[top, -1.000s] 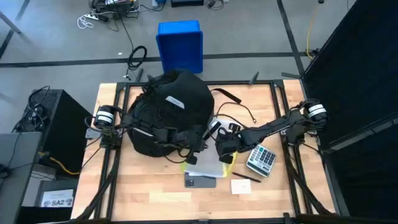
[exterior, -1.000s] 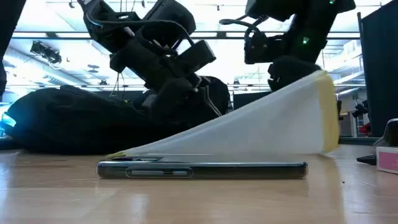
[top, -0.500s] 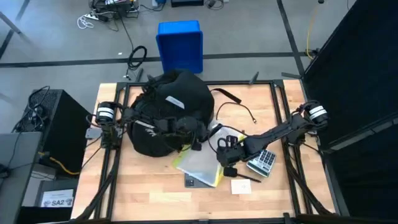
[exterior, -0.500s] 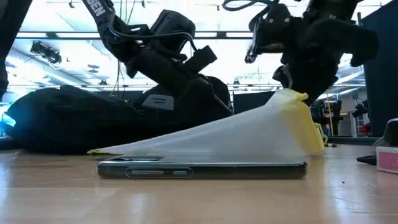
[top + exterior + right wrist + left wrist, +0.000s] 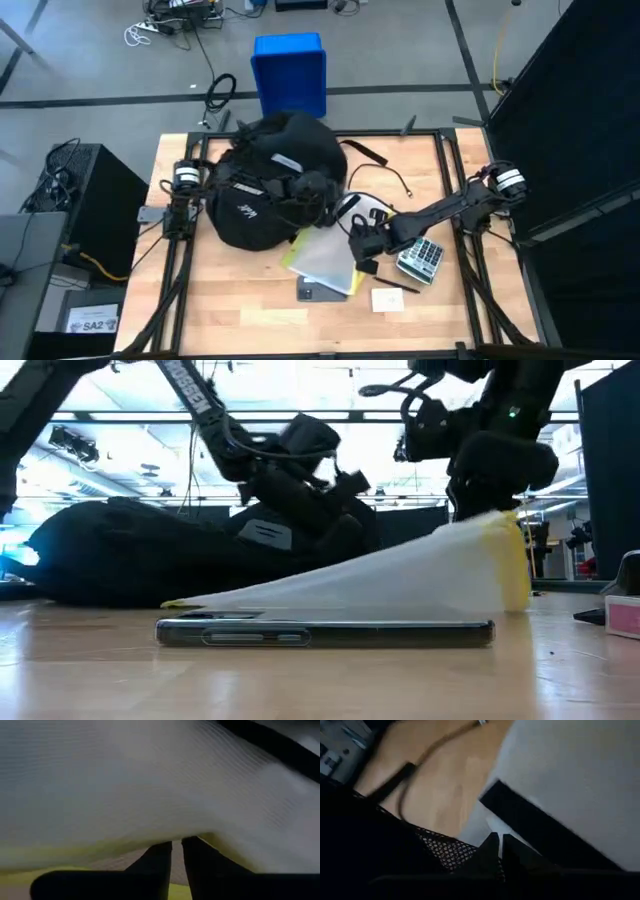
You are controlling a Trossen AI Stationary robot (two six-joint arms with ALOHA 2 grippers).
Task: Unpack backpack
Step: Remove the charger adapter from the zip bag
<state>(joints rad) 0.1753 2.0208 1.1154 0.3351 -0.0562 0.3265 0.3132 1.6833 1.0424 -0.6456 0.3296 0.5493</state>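
Left gripper (image 5: 318, 190) fingers clenched on backpack (image 5: 262, 190) fabric, steadying it; right gripper (image 5: 362, 243) fingers grasped the translucent folder (image 5: 322, 260), its edge raised off the tabletop (image 5: 450, 310).

Folder (image 5: 325, 260) overlaps phone (image 5: 321, 291); calculator (image 5: 421, 258) nearby.

the backpack (image 5: 262, 190) is matt black cloth, softly creased, with a panel of open black mesh (image 5: 437, 851) showing at its edge. beside the backpack lies a translucent, frosted plastic folder (image 5: 325, 262) with a yellow edge, its surface faintly ribbed. a phone (image 5: 325, 632) just beside the folder looks smooth and glossy. the table (image 5: 240, 310) under them is pale wood with a satin sheen.
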